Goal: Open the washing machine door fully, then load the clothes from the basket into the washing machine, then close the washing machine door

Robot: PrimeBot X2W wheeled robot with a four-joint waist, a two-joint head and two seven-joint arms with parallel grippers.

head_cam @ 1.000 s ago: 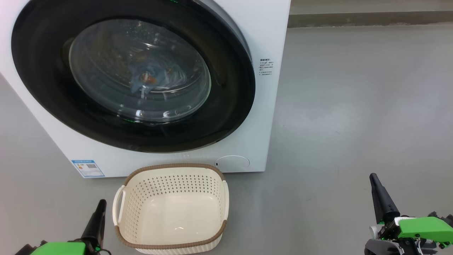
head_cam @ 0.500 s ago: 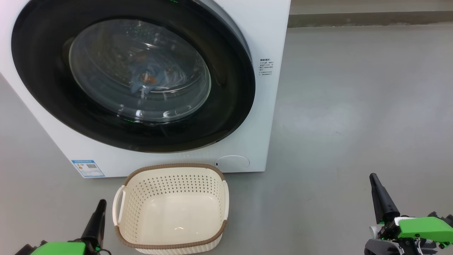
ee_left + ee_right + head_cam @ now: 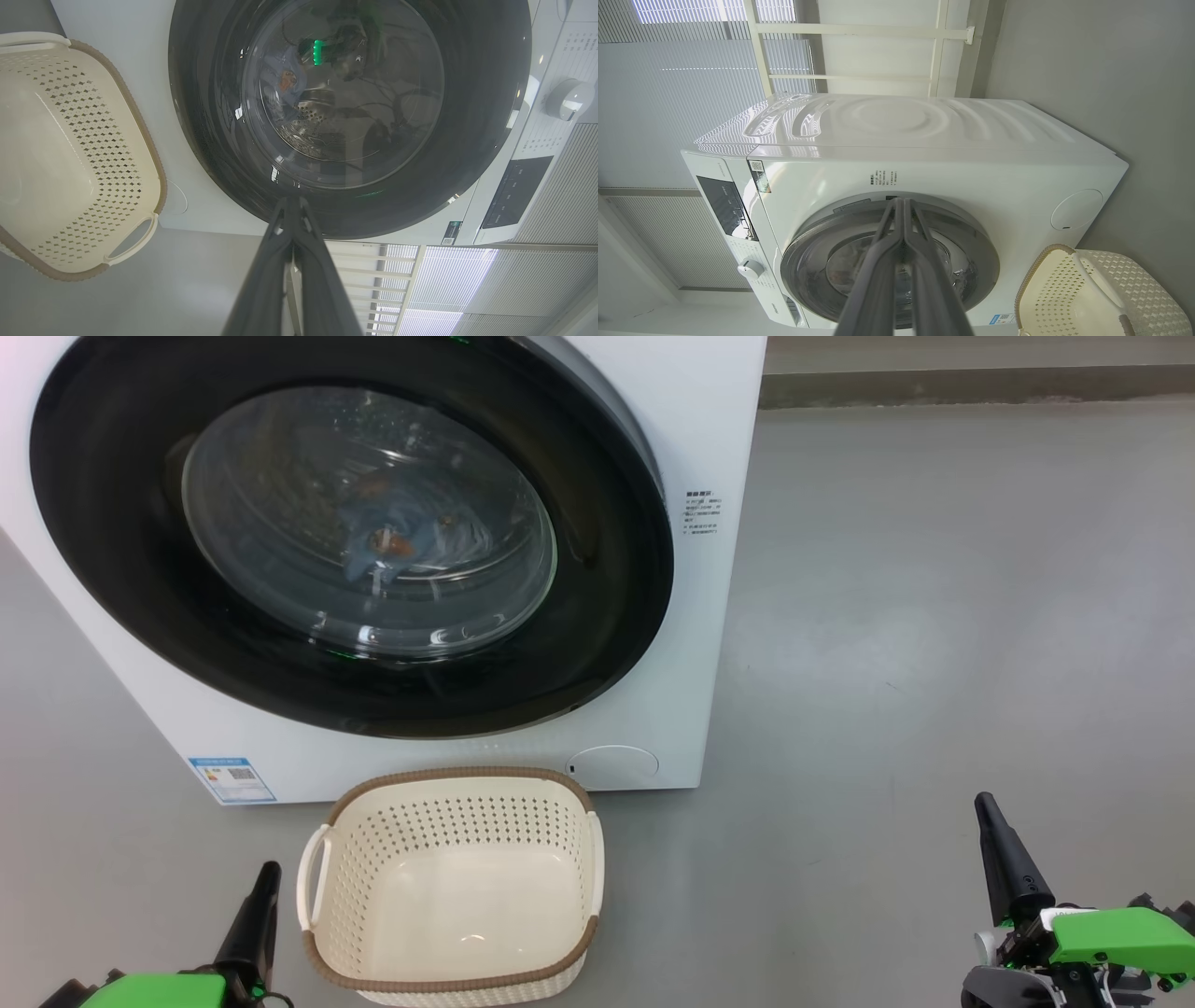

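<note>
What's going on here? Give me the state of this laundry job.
Nothing is being handled at this moment. The washing machine door looks closed, and the clothes show through its glass, inside the washing machine. The basket sits empty on the floor in front of it. The left gripper and the right gripper are both shut, holding nothing, low on either side of the basket.

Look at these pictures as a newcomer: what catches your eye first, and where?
The big black-rimmed washing machine door, shut, dominates the head view's upper left, with blue clothes behind its glass. Below it, the cream basket stands empty on the grey floor.
</note>
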